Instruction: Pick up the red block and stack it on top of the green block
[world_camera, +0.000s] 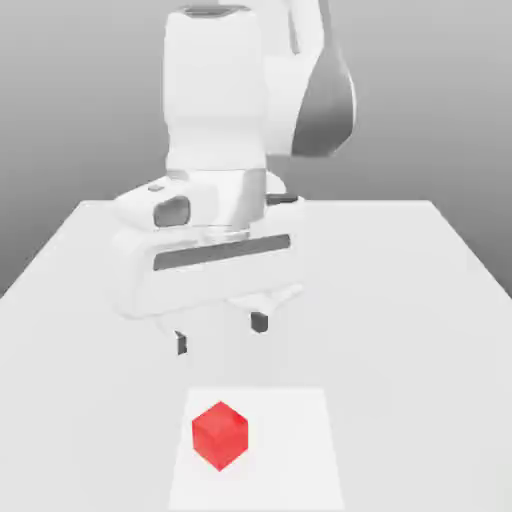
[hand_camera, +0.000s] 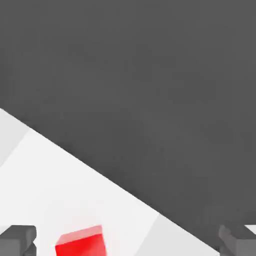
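The red block (world_camera: 220, 435) is a small glossy cube resting on the white table (world_camera: 420, 330), near the front edge in the exterior view. My gripper (world_camera: 220, 333) hangs above the table just behind the block, with air between them. Its two dark fingertips (world_camera: 259, 322) are spread wide, open, with nothing between them. In the hand view the red block (hand_camera: 80, 241) lies between the two fingertips (hand_camera: 17, 239), closer to one of them than to the other. My gripper (hand_camera: 127, 240) is open there too.
A paler square patch (world_camera: 290, 450) on the table surrounds the red block. In the hand view the table's edge runs diagonally, with dark grey floor (hand_camera: 150, 75) beyond it. The bulky white arm (world_camera: 215, 100) rises behind the gripper.
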